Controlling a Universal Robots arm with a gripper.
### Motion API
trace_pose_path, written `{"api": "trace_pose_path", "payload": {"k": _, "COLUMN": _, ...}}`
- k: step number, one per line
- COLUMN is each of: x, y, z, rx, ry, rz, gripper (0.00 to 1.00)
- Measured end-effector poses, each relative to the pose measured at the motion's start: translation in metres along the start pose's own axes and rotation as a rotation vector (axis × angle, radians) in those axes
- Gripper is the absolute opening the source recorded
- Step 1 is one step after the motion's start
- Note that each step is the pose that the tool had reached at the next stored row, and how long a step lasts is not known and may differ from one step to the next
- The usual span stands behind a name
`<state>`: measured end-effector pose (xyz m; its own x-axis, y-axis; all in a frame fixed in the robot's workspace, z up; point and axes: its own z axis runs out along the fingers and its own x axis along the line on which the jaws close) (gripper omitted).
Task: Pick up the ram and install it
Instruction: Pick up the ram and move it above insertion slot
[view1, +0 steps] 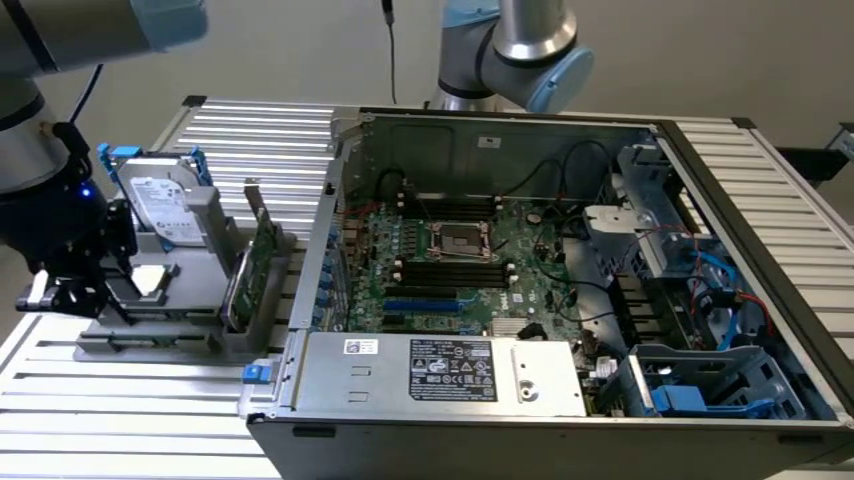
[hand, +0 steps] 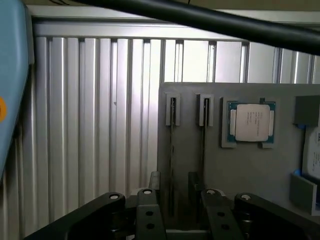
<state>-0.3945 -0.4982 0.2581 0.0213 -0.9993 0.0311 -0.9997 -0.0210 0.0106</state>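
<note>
Ram (hand: 172, 150) is seen edge-on, upright in a slot of the grey holder (hand: 250, 175), just beside a second stick (hand: 203, 150) and near a processor (hand: 251, 122). Gripper (hand: 174, 181) is set low over the holder, jaws apart, nothing gripped; its fingertips appear to flank the ram. Pick-up is judged not yet done, with installation wholly left. Little room is left by the neighbouring stick. The open case (view1: 534, 300) is found to the holder's side on the exterior view's right, past the upright expansion card (view1: 254, 262).

table (hand: 100, 125): ribbed bare metal, satin | holder (hand: 250, 170): matt grey plastic | processor (hand: 251, 122) lid: smooth metal | claw (hand: 173, 184): matt black
</note>
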Motion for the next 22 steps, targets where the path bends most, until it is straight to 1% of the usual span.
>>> {"api": "trace_pose_path", "payload": {"k": 10, "x": 0.002, "y": -0.0114, "z": 0.0182, "rx": -0.0001, "ry": 0.0000, "rz": -0.001, "gripper": 0.36}}
{"api": "trace_pose_path", "payload": {"k": 22, "x": 0.002, "y": -0.0123, "z": 0.0398, "rx": -0.0001, "ry": 0.0001, "rz": -0.002, "gripper": 0.36}}
